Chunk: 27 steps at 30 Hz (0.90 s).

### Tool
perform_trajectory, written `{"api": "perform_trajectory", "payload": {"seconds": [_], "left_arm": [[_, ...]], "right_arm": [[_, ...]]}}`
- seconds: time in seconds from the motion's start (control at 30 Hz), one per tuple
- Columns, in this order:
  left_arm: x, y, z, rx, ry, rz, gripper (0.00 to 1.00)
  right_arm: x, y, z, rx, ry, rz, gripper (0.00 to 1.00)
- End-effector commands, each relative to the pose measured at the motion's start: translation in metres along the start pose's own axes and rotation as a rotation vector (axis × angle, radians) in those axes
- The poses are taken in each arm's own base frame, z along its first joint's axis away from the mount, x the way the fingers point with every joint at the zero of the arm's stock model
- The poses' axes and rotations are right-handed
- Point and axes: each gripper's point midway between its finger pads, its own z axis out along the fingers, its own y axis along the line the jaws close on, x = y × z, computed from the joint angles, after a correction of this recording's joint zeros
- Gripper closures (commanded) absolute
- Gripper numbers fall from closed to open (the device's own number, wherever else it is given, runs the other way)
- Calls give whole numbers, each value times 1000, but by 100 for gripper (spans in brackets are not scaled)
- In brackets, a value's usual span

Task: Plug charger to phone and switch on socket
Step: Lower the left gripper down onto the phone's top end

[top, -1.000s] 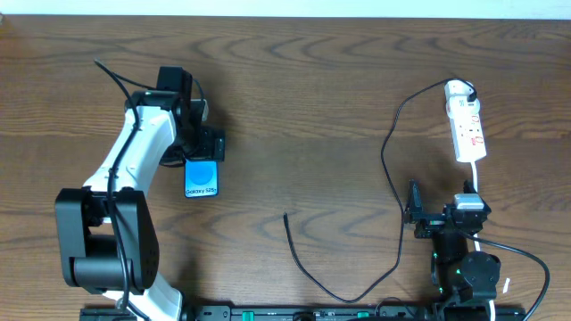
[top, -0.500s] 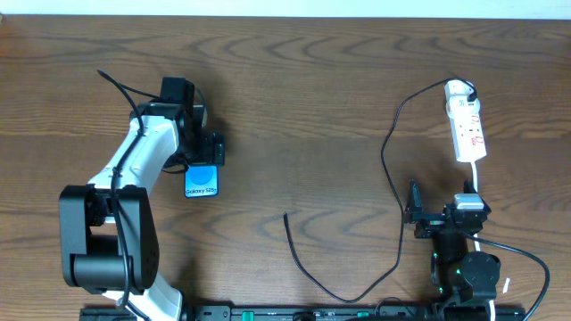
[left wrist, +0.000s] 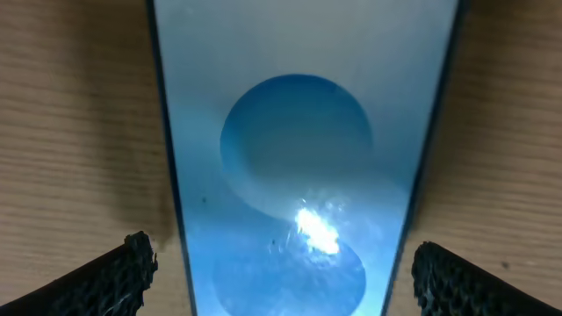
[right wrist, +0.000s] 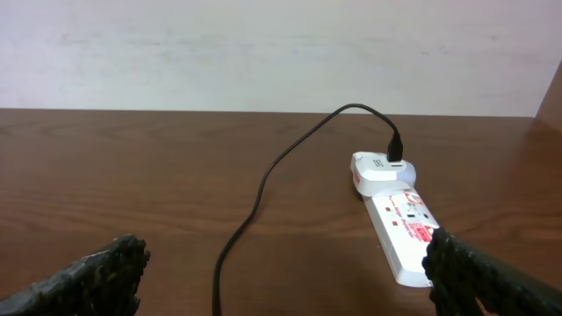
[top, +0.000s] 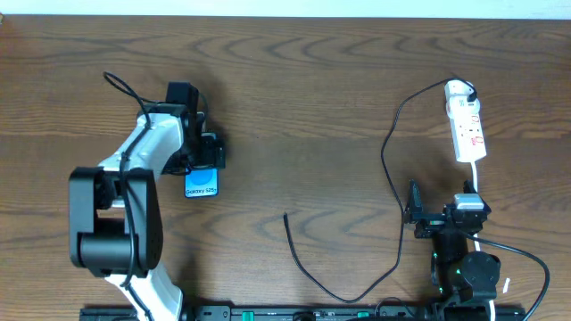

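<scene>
The phone (top: 202,181), blue screen up, lies flat on the table at the left. My left gripper (top: 207,152) is open, its fingers either side of the phone's middle; the left wrist view shows the screen (left wrist: 299,175) between the two fingertips (left wrist: 283,279) with gaps on both sides. The black charger cable (top: 393,152) runs from the white socket strip (top: 467,129) down and round to its free tip (top: 285,215) on the table's middle. My right gripper (right wrist: 285,276) is open and empty, near the socket (right wrist: 399,224) and the cable (right wrist: 263,189).
The socket's white cord (top: 477,183) runs toward the right arm's base (top: 464,267). The left arm's white body (top: 134,178) lies left of the phone. A wall (right wrist: 263,53) stands behind the table's far edge.
The left arm has moved down toward the table, with the gripper staying over the phone's middle. The right arm, cable and socket have not moved.
</scene>
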Motion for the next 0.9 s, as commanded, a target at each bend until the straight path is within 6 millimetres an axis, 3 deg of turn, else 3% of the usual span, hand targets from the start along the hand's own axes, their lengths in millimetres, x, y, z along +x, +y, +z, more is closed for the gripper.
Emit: {"api": "perform_trajectory", "payload": {"seconds": [0.0,0.87], "left_arm": [[1,4,5,-17,8,-11,4],[-6,2,5,-13,-21,-11,4]], "right_arm": [[0,3,0,-13,-2,-5,1],[0,3,0,-13,-2,-5,1]]}}
